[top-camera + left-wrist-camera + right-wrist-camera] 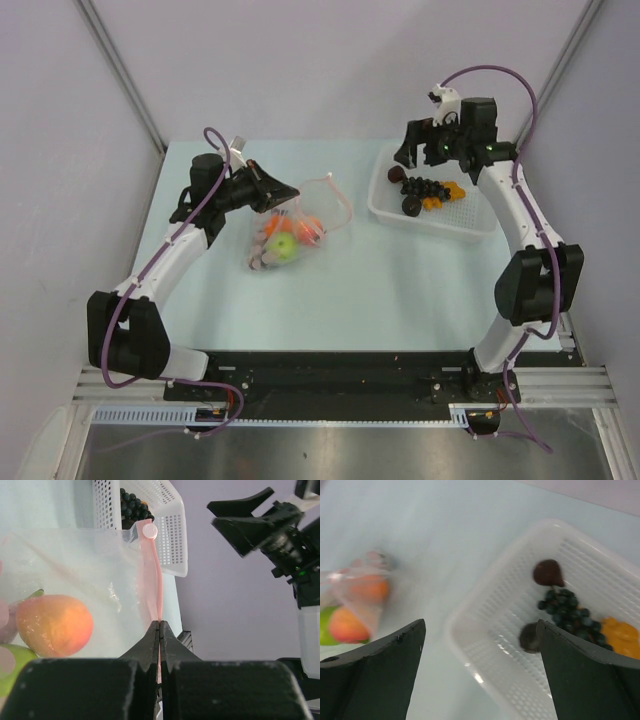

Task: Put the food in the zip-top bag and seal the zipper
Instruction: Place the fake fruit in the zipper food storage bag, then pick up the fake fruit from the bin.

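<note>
The left gripper (159, 624) of a two-armed tabletop robot is pinched fully shut on the thin pink-red zipper strip (150, 580) of a clear, crinkly zip-top bag (100, 570), below the strip's small white round slider (149, 530). The bag lies on the pale blue-green table (400, 290) left of centre. It holds toy food: a peach-red fruit (55, 625) and a green apple (10, 665) show through the plastic in the left wrist view, and orange pieces (272, 228) sit beside them in the top view. Across the table, the right gripper (480, 625) hangs over the far left corner of a white perforated plastic basket (485, 595), its jaws spread wide with nothing between them. The basket contains a dark grape cluster (567, 610), two dark brown pieces (547, 572) and an orange-yellow piece (620, 635). The bag and the basket lie apart on the table.
</note>
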Motion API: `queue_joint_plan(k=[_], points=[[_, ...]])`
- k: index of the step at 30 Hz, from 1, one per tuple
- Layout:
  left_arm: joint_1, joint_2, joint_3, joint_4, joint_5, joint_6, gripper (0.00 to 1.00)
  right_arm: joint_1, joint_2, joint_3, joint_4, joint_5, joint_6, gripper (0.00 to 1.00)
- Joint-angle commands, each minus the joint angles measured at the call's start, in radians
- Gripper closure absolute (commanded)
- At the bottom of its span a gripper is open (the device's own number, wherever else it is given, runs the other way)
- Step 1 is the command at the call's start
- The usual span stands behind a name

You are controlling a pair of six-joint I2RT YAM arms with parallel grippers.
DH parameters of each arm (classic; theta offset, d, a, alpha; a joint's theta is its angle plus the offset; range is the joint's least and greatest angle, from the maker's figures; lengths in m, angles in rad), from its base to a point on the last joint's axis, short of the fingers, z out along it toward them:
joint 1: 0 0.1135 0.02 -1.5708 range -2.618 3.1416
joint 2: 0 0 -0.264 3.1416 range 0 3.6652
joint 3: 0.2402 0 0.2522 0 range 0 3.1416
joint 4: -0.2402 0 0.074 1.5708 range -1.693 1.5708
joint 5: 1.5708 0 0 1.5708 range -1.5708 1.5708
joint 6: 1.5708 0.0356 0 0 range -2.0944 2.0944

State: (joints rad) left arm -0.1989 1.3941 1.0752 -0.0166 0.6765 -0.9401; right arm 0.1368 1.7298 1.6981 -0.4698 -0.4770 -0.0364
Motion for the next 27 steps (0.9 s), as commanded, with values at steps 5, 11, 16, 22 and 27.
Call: queue_joint_plan(k=[5, 11, 16, 22, 27], points=[[0.0, 0.0, 0.038, 0.024, 0.008, 0.023, 1.0, -0.051, 0.184, 0.04, -0.023, 0.265, -0.236, 0.0], [-0.002, 0.005, 0.042, 0.024, 0.006, 0.026, 1.0, -0.069, 0.327, 0.08, 0.043, 0.294, -0.332, 0.02], [-0.002, 0.003, 0.037, 0.024, 0.008, 0.029, 1.0, -0.074, 0.418, 0.116, 0.076, 0.288, -0.359, 0.08], [0.0, 0.009, 0.04, -0.006, 0.008, 0.038, 1.0, -0.065, 0.471, 0.086, 0.072, 0.296, -0.413, 0.15], [0.0, 0.016, 0.04, -0.005, 0.006, 0.037, 1.0, -0.069, 0.488, 0.081, 0.079, 0.311, -0.428, 0.29]])
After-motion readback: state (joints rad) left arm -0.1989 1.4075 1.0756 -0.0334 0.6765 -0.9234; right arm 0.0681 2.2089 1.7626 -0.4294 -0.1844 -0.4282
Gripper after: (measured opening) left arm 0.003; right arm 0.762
